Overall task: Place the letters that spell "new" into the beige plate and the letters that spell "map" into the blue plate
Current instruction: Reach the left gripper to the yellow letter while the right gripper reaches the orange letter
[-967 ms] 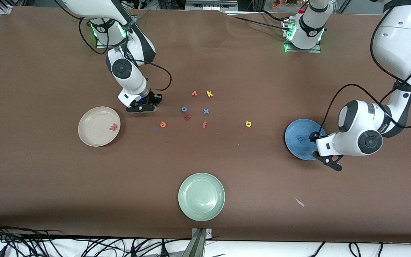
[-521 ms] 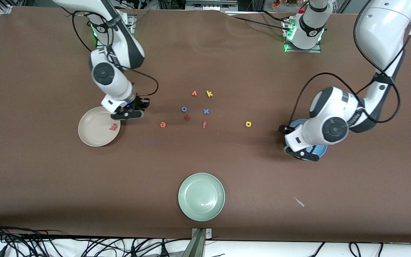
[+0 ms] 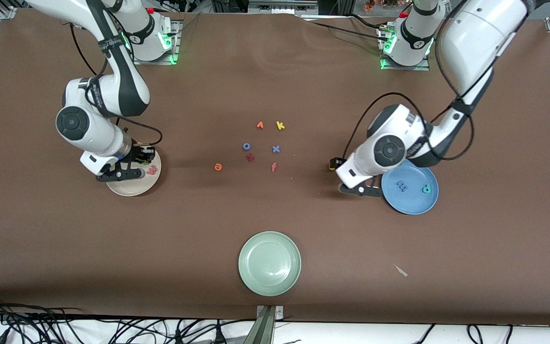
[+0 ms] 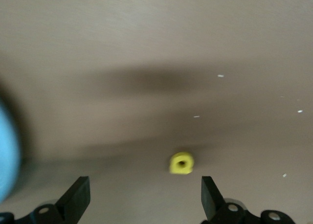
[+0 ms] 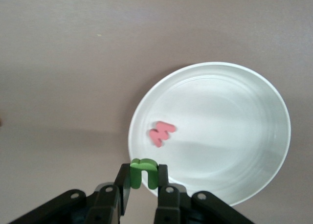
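Note:
My right gripper (image 3: 120,175) (image 5: 143,181) is shut on the green n (image 5: 143,171) and hangs over the rim of the beige plate (image 3: 134,190) (image 5: 234,111). The pinkish-red w (image 3: 152,169) (image 5: 162,132) lies in that plate. The orange e (image 3: 218,166) lies on the table among the loose letters. My left gripper (image 3: 357,189) (image 4: 145,204) is open and empty above the table beside the blue plate (image 3: 411,203) (image 4: 7,155). The yellow a (image 3: 332,166) (image 4: 181,163) lies just ahead of its fingers. The blue m (image 3: 401,185) and teal p (image 3: 426,189) lie in the blue plate.
Loose letters lie mid-table: an f (image 3: 273,166), a dark red h (image 3: 250,157), a blue o (image 3: 246,146), a blue x (image 3: 276,149), a yellow k (image 3: 280,125) and an orange-red letter (image 3: 259,125). A pale green plate (image 3: 269,263) sits nearer the front camera.
My right gripper carried the green n from beside the letter group to over the beige plate. My left gripper opened, left the blue plate with the p in it, and moved toward the yellow a.

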You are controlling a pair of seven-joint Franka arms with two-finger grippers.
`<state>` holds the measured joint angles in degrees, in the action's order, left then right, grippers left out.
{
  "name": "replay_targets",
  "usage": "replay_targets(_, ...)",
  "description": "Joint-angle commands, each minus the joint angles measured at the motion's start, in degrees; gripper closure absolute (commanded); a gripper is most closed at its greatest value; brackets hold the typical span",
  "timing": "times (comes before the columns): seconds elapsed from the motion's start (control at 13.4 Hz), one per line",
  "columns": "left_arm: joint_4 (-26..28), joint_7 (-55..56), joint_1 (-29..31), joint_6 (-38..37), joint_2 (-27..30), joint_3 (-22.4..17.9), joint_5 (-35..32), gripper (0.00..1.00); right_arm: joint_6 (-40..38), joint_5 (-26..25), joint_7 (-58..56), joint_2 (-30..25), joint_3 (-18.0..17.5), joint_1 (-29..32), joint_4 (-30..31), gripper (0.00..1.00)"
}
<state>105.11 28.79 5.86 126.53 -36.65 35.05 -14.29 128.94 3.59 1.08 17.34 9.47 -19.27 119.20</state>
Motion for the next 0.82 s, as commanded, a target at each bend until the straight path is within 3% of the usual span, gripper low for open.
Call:
replay_targets(0.0, 4.4, 0.4, -1.1, 8.2, -0.2, -0.3, 0.1, 0.00, -0.7, -0.3, -0.6, 4.4, -0.2, 1.0, -4.4, 0.82)
replay_targets(0.07, 4.4, 0.5, -2.3, 8.6, -0.6, -0.8, -1.4, 0.00, -0.8, -0.3, -0.6, 5.6, -0.3, 1.5, -5.5, 0.66)
replay_targets(0.15, 4.5, 0.7, -2.4, 8.7, -0.8, -1.0, -3.9, 0.01, -0.8, -0.3, -0.3, 6.2, -0.3, 2.0, -5.9, 0.37)
replay_targets(0.22, 4.8, 1.3, -2.4, 8.7, -1.0, -1.0, -5.9, 0.02, -1.0, -0.3, -0.6, 6.2, -0.3, 2.0, -6.1, 0.00)
replay_targets(0.37, 5.2, 3.5, -3.4, 9.0, -1.1, -1.0, -8.1, 0.03, -1.2, 0.0, 0.7, 5.2, -0.5, 1.3, -6.3, 0.00)
replay_targets(0.52, 5.3, 3.6, -4.4, 8.9, -1.5, -1.1, -10.1, 0.11, -1.2, 0.1, 5.2, 4.8, -1.5, 1.3, -6.3, 0.00)
replay_targets(0.74, 5.7, 3.7, -4.2, 9.0, -2.2, -1.1, -12.4, 0.18, -1.1, 0.6, 14.2, 4.8, -5.8, 1.3, -6.8, 0.00)
